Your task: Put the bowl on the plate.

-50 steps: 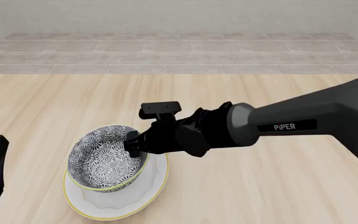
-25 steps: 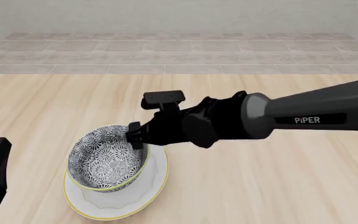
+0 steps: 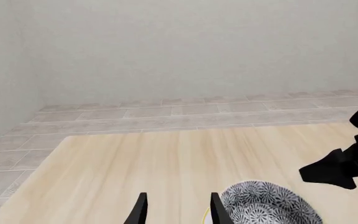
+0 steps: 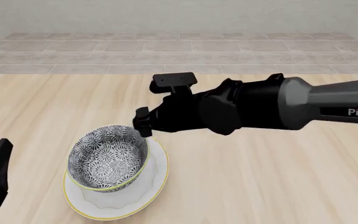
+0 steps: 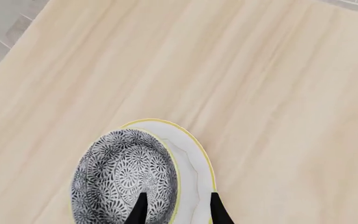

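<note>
Jaws parted and empty, the right gripper (image 4: 143, 122) hangs just above the far rim of the bowl (image 4: 107, 157), which sits on the plate (image 4: 158, 175) on the table (image 4: 260, 186). Right wrist view: bowl (image 5: 126, 177) and plate (image 5: 195, 163) lie beyond the open jaws. Left wrist view: the left gripper (image 3: 175, 210) shows its jaws parted, the bowl (image 3: 269, 207) just beside them.
</note>
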You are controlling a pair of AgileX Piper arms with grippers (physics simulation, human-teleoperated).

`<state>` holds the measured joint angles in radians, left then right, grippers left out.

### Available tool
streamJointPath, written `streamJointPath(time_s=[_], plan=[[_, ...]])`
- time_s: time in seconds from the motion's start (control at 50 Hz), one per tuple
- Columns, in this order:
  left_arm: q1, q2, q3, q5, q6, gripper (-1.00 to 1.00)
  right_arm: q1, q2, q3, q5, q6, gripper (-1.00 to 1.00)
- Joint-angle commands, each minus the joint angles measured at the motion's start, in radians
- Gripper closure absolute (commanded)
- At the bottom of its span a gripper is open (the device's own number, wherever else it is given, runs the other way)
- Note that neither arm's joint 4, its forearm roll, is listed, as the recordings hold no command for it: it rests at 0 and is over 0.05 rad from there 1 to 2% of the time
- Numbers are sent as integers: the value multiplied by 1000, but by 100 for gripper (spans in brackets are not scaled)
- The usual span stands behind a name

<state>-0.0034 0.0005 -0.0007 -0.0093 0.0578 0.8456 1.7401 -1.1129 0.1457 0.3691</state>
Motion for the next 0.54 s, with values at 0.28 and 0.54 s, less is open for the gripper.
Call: streamJointPath(time_s=[0.28,0.54], plan=[[-5,0,0,1,9,-100,14,-168,52,44,-29,-100],[-1,0,0,-2,11,-100,26,-235,92,38,-23,-100]])
